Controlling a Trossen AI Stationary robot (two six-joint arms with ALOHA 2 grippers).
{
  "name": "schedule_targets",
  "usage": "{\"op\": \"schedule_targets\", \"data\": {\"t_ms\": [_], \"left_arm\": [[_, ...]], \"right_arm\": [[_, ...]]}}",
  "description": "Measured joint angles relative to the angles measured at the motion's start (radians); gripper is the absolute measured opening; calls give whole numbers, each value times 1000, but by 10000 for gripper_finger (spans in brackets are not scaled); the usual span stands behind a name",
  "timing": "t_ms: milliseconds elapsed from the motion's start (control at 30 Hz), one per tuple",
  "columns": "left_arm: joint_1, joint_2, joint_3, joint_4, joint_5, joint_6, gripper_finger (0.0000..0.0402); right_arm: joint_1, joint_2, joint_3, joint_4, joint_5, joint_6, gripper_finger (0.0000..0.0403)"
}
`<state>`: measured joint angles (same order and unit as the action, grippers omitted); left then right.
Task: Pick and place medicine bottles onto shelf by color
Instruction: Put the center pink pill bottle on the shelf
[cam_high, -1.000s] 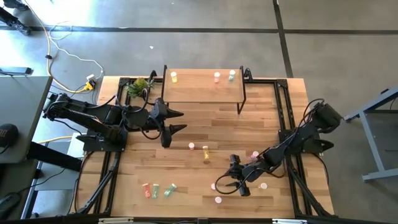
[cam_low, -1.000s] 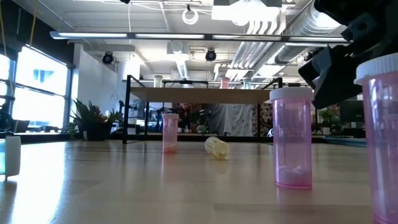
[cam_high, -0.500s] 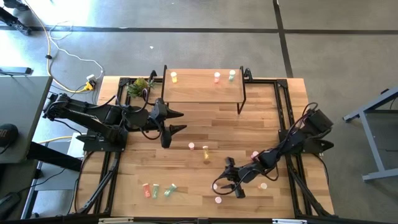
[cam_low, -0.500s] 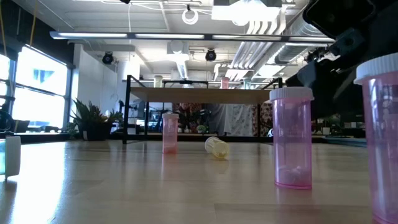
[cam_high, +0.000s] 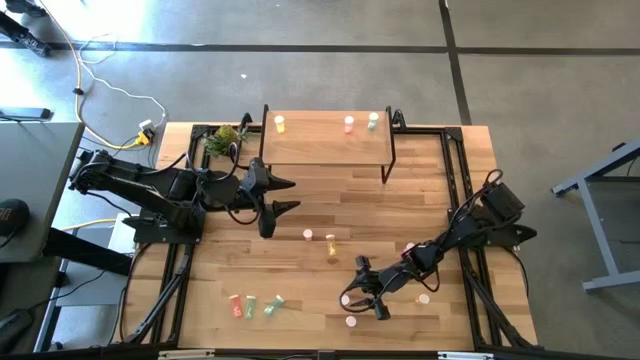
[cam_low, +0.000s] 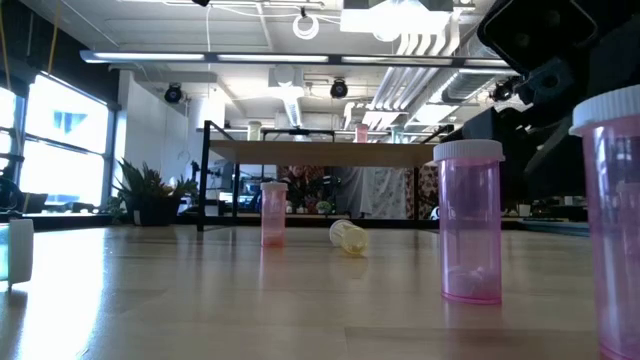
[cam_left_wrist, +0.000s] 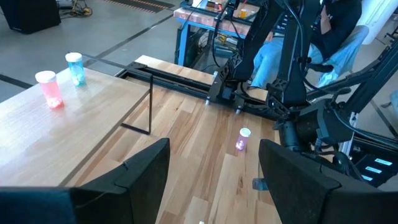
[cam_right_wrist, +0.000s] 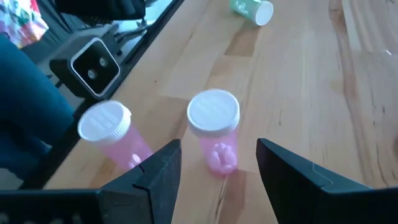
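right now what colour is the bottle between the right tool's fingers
Pink with a white cap: the bottle stands upright, not yet gripped. Right wrist view shows it best.

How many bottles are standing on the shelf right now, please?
3, all along the back edge of the shelf: a yellow bottle toward the left, a pink bottle right of centre, and a green bottle beside it. None seems hidden.

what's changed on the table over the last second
The right gripper, fingers open and empty, has slid further along the table's front toward the left side, closing in on an upright pink bottle. Nothing was grasped or released. The left gripper, the bottles and the shelf have not moved.
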<state>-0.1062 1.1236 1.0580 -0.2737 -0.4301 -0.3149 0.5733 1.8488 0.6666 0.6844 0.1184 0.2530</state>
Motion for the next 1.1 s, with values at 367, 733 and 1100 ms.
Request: {"op": "schedule_targets", "data": {"t_ms": [367, 733, 1100], "left_arm": [[0, 0, 0, 0, 0, 0, 239], [0, 0, 0, -7, 0, 1, 239], [0, 0, 0, -23, 1, 1, 239]], "right_arm": [[-24, 57, 2, 101, -45, -27, 199], [-25, 90, 73, 11, -65, -45, 199], [-25, 90, 73, 0, -59, -32, 165]]}}
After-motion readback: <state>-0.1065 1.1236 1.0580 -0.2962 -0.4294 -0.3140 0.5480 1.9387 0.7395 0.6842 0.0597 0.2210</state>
